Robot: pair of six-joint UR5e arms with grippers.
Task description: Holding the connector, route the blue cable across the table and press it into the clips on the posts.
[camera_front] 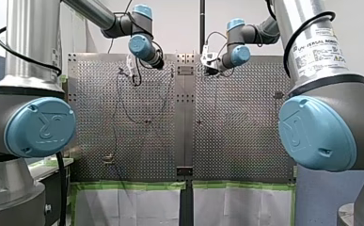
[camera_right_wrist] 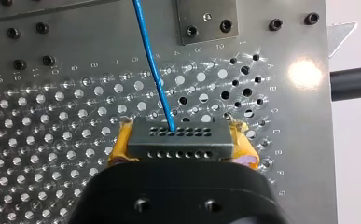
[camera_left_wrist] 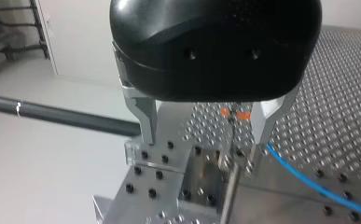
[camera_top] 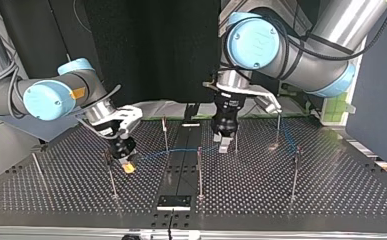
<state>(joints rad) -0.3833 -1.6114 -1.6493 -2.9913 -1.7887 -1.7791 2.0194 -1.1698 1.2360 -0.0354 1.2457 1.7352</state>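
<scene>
Yellow-padded, my right tool (camera_right_wrist: 183, 137) pinches the black connector (camera_right_wrist: 178, 148); blue cable (camera_right_wrist: 151, 65) leaves the connector ahead. My left tool (camera_left_wrist: 205, 135) stands spread.

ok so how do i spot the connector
Over the perforated table, find my right gripper with yellow pads. Clamped between them is the connector: a dark grey block with two rows of small holes, the only thing the blue cable runs into.
</scene>
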